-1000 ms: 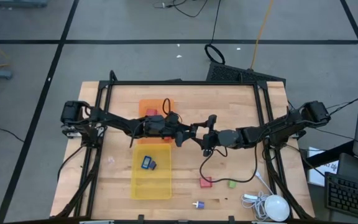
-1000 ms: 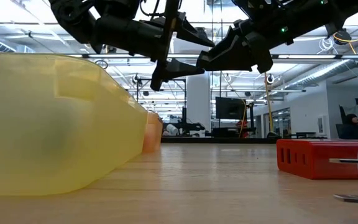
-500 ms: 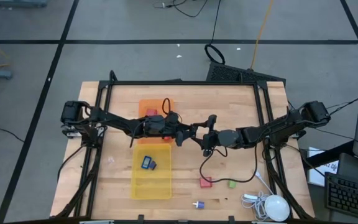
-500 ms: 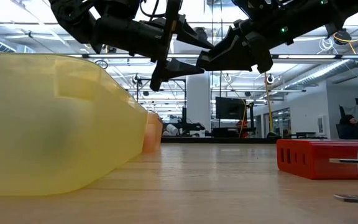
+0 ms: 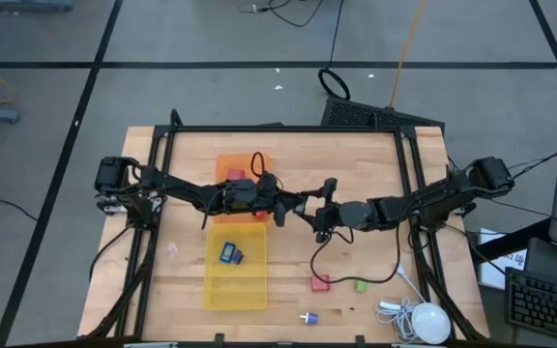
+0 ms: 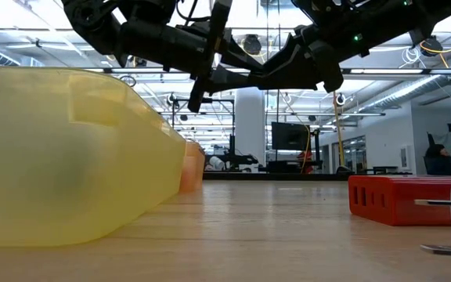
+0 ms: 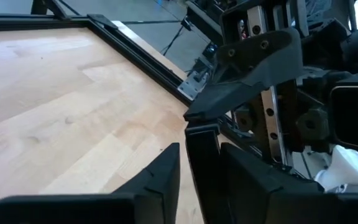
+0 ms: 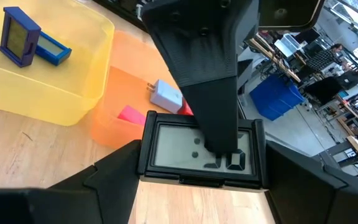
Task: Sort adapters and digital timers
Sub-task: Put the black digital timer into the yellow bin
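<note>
Left gripper [image 5: 295, 202] has pinched in since the earlier frame: its fingers [image 7: 202, 163] now sit narrow, clamped on the edge of the black digital timer [image 8: 199, 152] that the right gripper [image 5: 319, 215] holds up between its own widely spread fingers. Handover in mid-air over the middle of the bench [image 5: 356, 159], both grippers nose to nose, well above the wood in the low view. Right wrist view shows the timer's pale display facing the camera, with a left finger [image 8: 207, 81] lying across the top of it. Just below the left gripper, toward the front edge, sits the yellow bin [image 5: 237, 280] with two blue timers [image 5: 231, 253] in it, one standing on edge, one flat. Orange bin [image 5: 230, 162] butts against the yellow one on the far side; it carries a red adapter [image 5: 236, 175], and the right wrist view also shows a white-purple adapter [image 8: 166, 94] and a pink adapter [image 8: 131, 114] inside. Loose near the front right of the bench: a red adapter block [image 5: 320, 283], a green adapter [image 5: 362, 286], a small white-blue adapter [image 5: 307, 318], and at the front right corner a white round device [image 5: 430, 322] with cable.
</note>
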Robot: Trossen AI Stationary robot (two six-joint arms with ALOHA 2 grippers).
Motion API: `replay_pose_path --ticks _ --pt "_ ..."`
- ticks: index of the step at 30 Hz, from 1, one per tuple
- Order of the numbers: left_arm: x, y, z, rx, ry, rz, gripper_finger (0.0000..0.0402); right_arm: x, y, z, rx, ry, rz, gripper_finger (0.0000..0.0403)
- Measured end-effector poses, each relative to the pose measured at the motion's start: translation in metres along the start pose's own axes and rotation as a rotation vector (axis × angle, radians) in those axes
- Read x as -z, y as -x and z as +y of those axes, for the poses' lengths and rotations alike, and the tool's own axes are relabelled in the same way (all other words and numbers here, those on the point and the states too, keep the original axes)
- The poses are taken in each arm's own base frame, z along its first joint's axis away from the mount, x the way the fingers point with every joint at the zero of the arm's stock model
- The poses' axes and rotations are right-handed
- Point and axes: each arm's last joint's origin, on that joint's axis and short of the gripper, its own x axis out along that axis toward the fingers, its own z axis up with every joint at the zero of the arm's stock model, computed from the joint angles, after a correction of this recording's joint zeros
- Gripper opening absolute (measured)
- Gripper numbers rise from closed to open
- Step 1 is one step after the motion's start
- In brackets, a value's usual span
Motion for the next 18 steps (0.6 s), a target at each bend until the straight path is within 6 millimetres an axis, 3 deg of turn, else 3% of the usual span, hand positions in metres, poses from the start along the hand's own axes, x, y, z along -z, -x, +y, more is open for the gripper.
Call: replay_pose_path --ticks 12,18 --pt "0.0009 0.0001 -0.0015 0.033 -0.005 0.023 0.0073 0.0001 0.0001 0.0001 0.000 -0.001 0.002 0.0294" --pt "-0.0012 0.0000 -0.0039 0.079 -0.087 0.004 0.0048 -0.0028 0.0024 -0.0027 0.002 -0.141 -0.016 0.0327"
